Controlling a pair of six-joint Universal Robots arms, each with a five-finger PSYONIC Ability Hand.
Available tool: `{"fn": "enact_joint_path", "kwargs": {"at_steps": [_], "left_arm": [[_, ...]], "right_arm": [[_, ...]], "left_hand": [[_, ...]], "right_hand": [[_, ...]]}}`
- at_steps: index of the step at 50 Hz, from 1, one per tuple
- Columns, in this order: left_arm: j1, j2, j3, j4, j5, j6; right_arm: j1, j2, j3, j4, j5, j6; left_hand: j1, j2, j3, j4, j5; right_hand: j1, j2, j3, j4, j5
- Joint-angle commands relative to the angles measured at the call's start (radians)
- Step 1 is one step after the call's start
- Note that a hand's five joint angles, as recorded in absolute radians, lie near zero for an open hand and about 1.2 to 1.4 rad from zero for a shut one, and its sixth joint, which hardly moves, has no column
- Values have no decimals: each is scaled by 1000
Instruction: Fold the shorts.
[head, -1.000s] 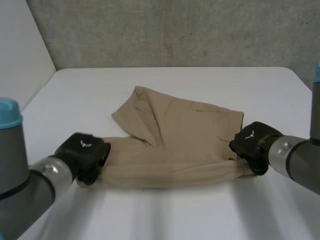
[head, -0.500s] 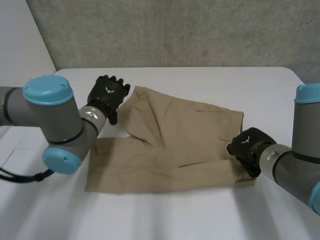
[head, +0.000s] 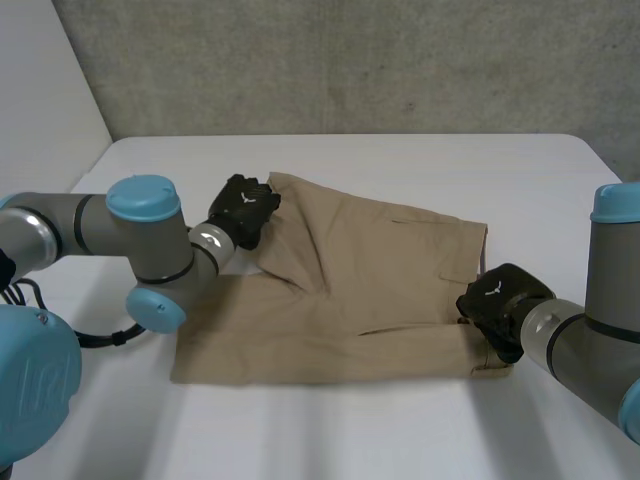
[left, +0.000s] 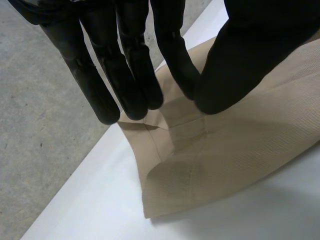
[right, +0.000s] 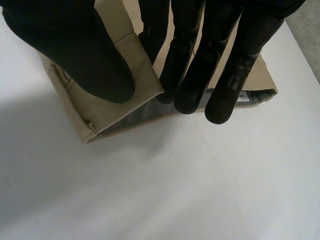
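White table (head: 400, 430), grey wall (head: 350, 60) behind. The left arm (head: 140, 235) reaches across the table's left side and hides part of the left edge of the shorts (head: 370, 290).

Shorts: tan, mid-table, lying flat, with a flap folded over at the far left and creases through the middle.

Right hand (head: 497, 300) is at the near right corner. Its straight fingers (right: 190, 75) nip the band against the thumb, with the top layer lifted and the grey lining showing.

Left hand (head: 245, 208) is on the far left corner; cannot tell whether it grips.

Half a second ago the left hand was beside that corner, off the cloth. The right hand and shorts are unmoved.
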Motion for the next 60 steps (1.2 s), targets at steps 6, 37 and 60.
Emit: {"fn": "enact_joint_path", "kwargs": {"at_steps": [6, 37, 60], "left_arm": [[31, 5, -22, 2, -95, 101], [20, -167, 269, -177, 100, 84], [26, -60, 71, -82, -222, 324]], "right_arm": [[0, 0, 5, -7, -4, 0], [-3, -2, 5, -24, -9, -2], [-7, -6, 5, -25, -10, -2]], "left_hand": [[267, 292, 304, 297, 305], [-405, -380, -369, -376, -367], [267, 292, 304, 297, 305]], "right_hand": [[434, 229, 209, 208, 226], [434, 229, 209, 208, 226], [434, 229, 209, 208, 226]]}}
